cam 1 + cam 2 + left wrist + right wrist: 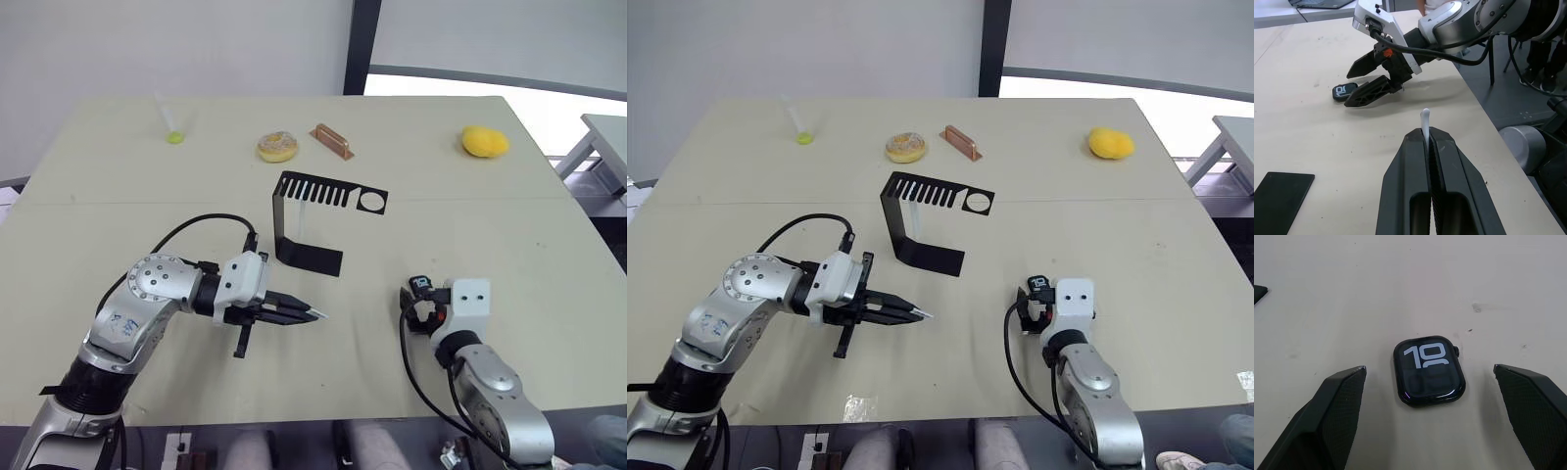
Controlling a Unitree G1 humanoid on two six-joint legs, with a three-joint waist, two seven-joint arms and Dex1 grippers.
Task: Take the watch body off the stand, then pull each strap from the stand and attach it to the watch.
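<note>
Our left claw (pixel 312 315) is pinching a white strap (pixel 1424 121) tight between its fingers, low over the bench (pixel 118 176), in front of the stand (pixel 294 220). To the right, the watch (pixel 1429 369) is lying face up on the bench, off the stand, between the spread fingers of our right claw (pixel 1430 377). We are judging the strap-fitting step is in hand: next we are needing to grip the watch and line the strap's end up with its slot.

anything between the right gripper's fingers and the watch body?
No. In the right wrist view the watch body lies flat on bare table between the open right gripper, touching neither finger.
</note>
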